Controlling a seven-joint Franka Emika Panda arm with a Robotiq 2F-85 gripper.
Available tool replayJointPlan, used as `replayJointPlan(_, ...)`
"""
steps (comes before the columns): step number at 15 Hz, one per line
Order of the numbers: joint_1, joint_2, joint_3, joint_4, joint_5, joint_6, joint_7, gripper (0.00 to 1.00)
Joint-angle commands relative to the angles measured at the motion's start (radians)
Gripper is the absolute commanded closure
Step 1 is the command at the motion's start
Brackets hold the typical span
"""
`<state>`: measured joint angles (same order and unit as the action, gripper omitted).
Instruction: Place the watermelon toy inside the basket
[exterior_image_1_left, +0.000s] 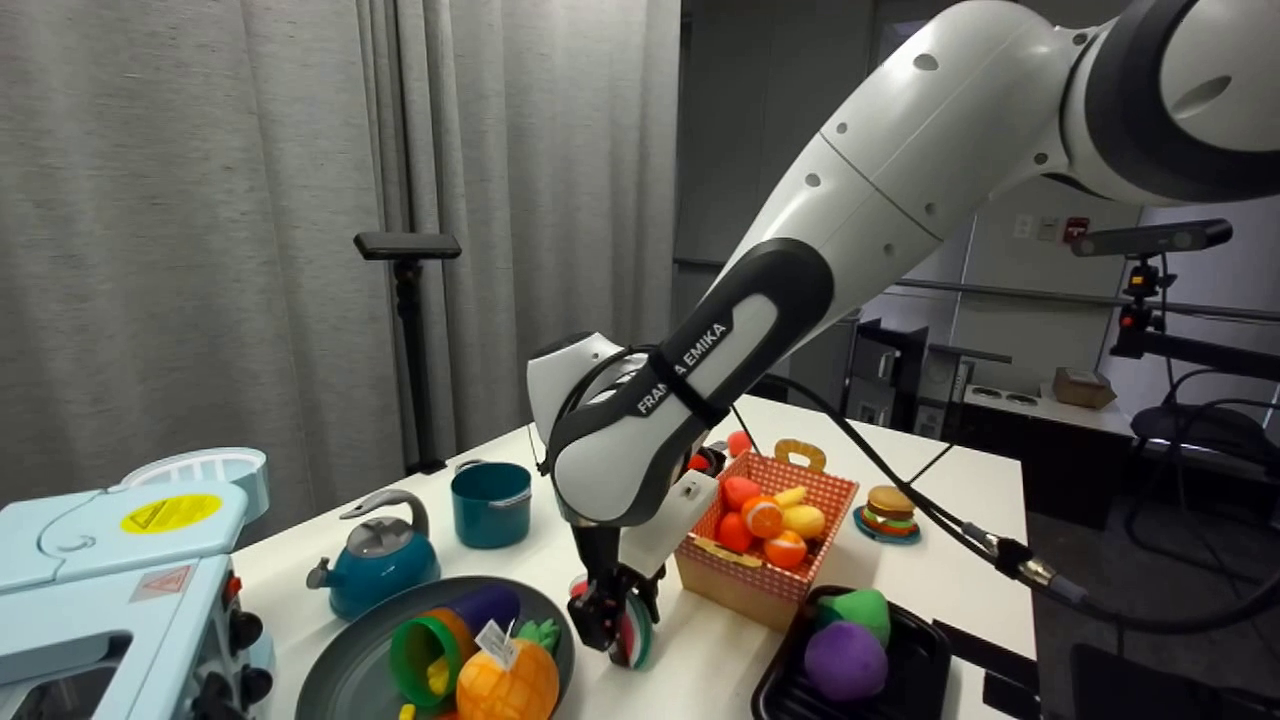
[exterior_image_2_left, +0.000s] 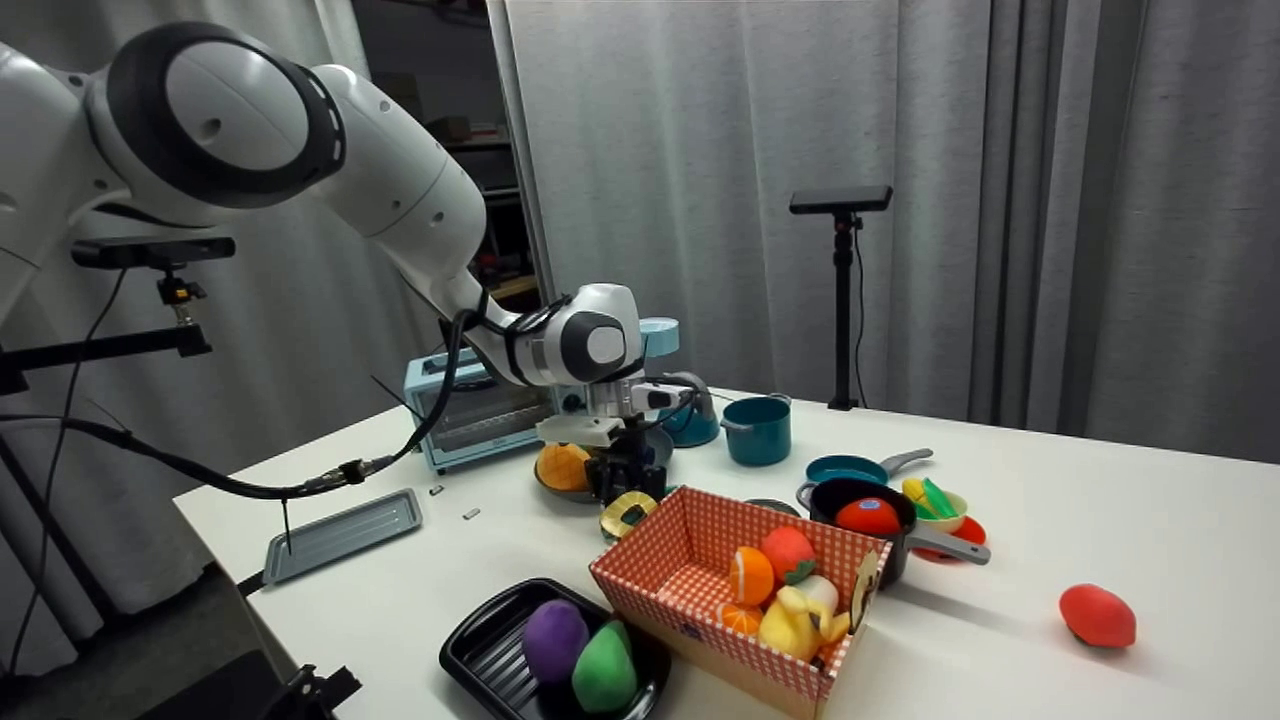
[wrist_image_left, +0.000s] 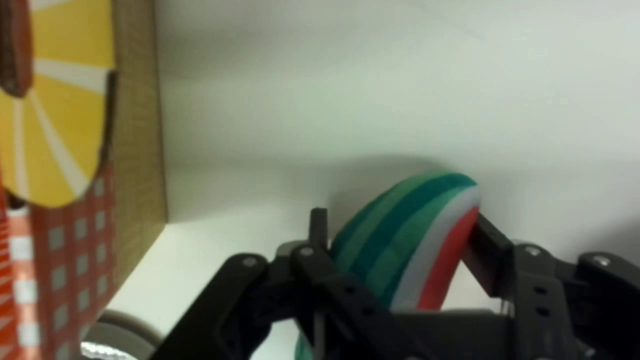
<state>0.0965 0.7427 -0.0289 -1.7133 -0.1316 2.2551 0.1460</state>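
The watermelon toy (exterior_image_1_left: 637, 632), with green striped rind, white band and red face, stands tilted at the white table. In the wrist view the watermelon toy (wrist_image_left: 395, 245) lies between the two black fingers, its rind against one and its red edge against the other. My gripper (wrist_image_left: 399, 217) is closing on it; the gripper also shows low at the table in both exterior views (exterior_image_1_left: 622, 612) (exterior_image_2_left: 625, 482). The basket (exterior_image_1_left: 735, 592), tan outside with red gingham lining, stands right beside; it shows too in another exterior view (exterior_image_2_left: 720, 668) and the wrist view (wrist_image_left: 140, 150).
The basket holds several toy fruits, among them an orange (exterior_image_1_left: 763, 516). A black tray (exterior_image_1_left: 930, 660) holds purple and green toys. A dark plate (exterior_image_1_left: 340, 665) with toys lies on the gripper's other side. A teal pot (exterior_image_1_left: 490, 508) and kettle (exterior_image_1_left: 385, 565) stand behind it.
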Motion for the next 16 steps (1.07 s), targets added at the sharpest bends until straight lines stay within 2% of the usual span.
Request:
replayJointPlan(1,-0.011,-0.030,-0.011,-0.001,-0.003,0.024,-0.017,0.60)
replayJointPlan(7,-0.029,-0.094,-0.016,-0.014,0.004,0.053,-0.029,0.97)
replayJointPlan(12,-0.039,-0.180,-0.008,-0.031,0.031,0.047,-0.019,0.95)
replayJointPlan(16,-0.061,-0.298,-0.010,-0.108,0.070,0.036,-0.015,0.95)
